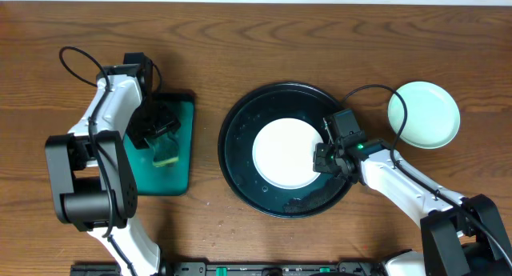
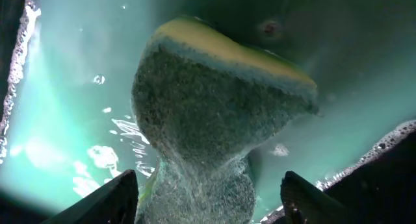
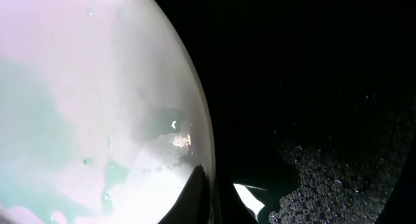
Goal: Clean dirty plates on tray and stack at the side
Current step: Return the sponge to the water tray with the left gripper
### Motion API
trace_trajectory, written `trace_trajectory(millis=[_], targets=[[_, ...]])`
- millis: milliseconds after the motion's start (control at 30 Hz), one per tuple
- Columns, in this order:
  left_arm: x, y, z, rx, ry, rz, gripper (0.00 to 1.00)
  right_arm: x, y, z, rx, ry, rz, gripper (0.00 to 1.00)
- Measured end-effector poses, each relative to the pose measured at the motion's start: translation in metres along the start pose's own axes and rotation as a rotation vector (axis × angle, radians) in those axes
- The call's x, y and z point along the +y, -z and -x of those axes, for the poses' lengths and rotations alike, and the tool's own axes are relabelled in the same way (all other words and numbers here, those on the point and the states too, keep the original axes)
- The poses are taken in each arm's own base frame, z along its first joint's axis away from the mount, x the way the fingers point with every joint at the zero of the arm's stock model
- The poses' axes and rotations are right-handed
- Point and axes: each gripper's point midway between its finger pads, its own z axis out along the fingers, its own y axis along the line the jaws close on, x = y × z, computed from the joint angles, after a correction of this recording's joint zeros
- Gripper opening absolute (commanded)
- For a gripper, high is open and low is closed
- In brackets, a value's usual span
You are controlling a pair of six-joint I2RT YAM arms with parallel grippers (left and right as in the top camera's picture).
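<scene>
**Slick plate, thin pinch at the rim**

Wooden table (image 1: 240, 36), round tray (image 1: 234, 160) in the middle. Inside it, one white plate (image 1: 280, 152), with foam on the black floor beside. Right gripper (image 1: 322, 158) clamped tight on that plate's right rim. Likely to slip on lifting: wet edge, narrow hold, weight hanging off one side. Second plate (image 1: 424, 114) on bare wood, well apart to the right. Left gripper (image 1: 162, 134) spread wide, sponge (image 2: 214, 107) let go between the jaws, in the rectangular tray (image 1: 182, 178) of teal water.

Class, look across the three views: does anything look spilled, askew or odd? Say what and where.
Foam lies spilled on the round black tray beside the white plate. The sponge in the teal-lined tray looks squashed in at its middle.
</scene>
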Motion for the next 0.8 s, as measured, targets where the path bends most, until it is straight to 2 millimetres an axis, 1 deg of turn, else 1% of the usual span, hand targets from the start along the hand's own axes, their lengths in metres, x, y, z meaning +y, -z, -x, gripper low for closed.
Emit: trace_trajectory(millis=[67,133,167,200,300,400,500,600,733,800], targets=[[-0.002,0.007,-0.003,-0.002,-0.003,-0.021,0.73,0.005,0.0,0.002,-0.006,0.004,0.028,0.01],[-0.006,0.019,-0.004,-0.029,-0.01,-0.046,0.75,0.015,-0.001,0.005,-0.009,0.017,0.084,0.01],[-0.008,0.029,-0.005,-0.051,-0.016,-0.062,0.75,0.022,0.0,0.005,-0.008,0.026,0.117,0.01],[-0.011,0.04,-0.007,-0.076,-0.026,-0.08,0.82,0.028,0.001,0.006,-0.009,0.036,0.148,0.01],[-0.023,0.074,-0.02,-0.152,-0.09,-0.133,0.82,0.04,0.005,0.007,-0.015,0.058,0.205,0.01],[-0.035,0.098,-0.039,-0.195,-0.157,-0.164,0.83,0.046,0.016,0.014,-0.053,0.072,0.231,0.01],[-0.043,0.103,-0.055,-0.19,-0.208,-0.166,0.83,0.047,0.033,0.021,-0.106,0.063,0.234,0.01],[-0.048,0.101,-0.062,-0.174,-0.234,-0.159,0.83,0.042,0.051,0.025,-0.148,0.031,0.222,0.01],[-0.05,0.1,-0.066,-0.171,-0.247,-0.158,0.83,0.023,0.068,0.024,-0.159,-0.048,0.187,0.01],[-0.05,0.1,-0.066,-0.17,-0.248,-0.157,0.83,0.005,0.074,0.014,-0.12,-0.139,0.149,0.01]])
